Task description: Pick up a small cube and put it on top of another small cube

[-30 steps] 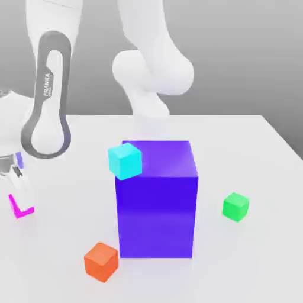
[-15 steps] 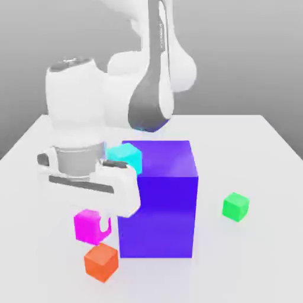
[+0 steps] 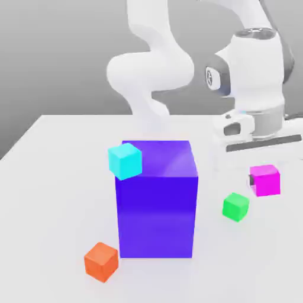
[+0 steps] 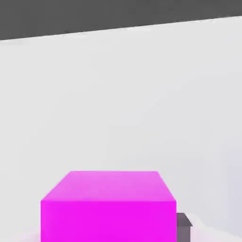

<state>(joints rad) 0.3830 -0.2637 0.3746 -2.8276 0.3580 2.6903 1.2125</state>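
Magenta cube carried toward the green one

The small bright green cube (image 3: 235,206) rests on the white table (image 3: 53,177), just below-left of the end effector (image 3: 264,177), which grips the small magenta cube (image 3: 265,180) by opposite flat sides; it looks light, rigid, smooth.

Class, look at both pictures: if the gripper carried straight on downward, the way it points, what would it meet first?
Probably the bare table. The gripper, shut on the magenta cube, hangs up and to the exterior view's right of the green cube, seemingly not yet above it, though depth is unclear.

The small cube (image 3: 264,180) hangs just above and to the exterior view's right of another small cube (image 3: 235,206).
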